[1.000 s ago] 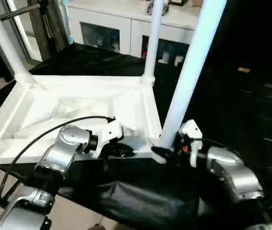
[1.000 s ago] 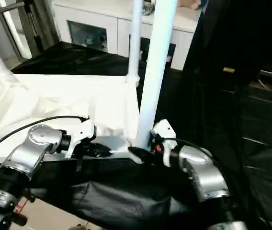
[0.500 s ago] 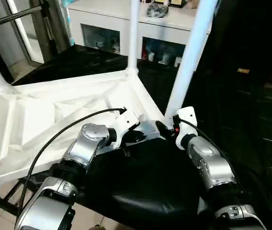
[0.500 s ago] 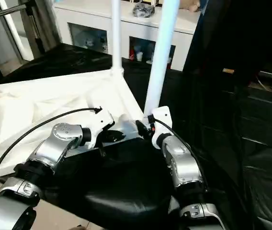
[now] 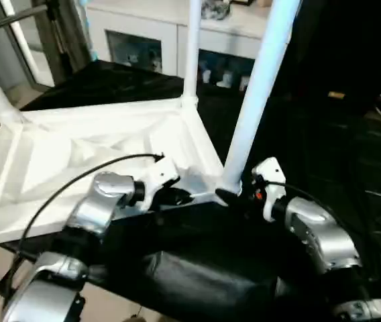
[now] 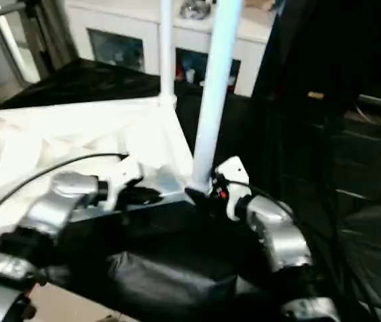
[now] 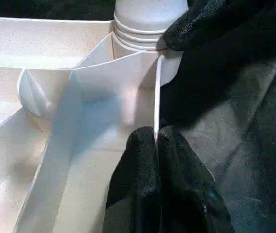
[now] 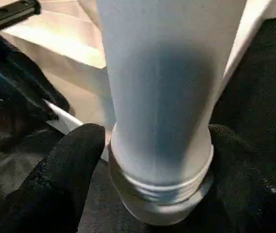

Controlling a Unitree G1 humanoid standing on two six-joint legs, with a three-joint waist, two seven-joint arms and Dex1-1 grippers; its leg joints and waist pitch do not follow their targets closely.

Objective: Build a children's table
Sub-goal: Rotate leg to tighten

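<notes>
Right gripper (image 8: 152,160) jaws have widened over the last second; fingers now flank the base of the long tapered white tube leg (image 5: 254,100), apparently without clamping. Leg stands upright in the near corner socket of the upturned white ribbed plastic table top (image 5: 90,151) on the black-draped bench (image 5: 197,268), so looks seated. Left gripper (image 7: 156,141) stays pinched shut on the top's thin rim.

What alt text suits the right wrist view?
The right claw straddles the base of a white table leg, its black fingers on either side, just above the threaded collar where the leg enters the white tabletop.
</notes>
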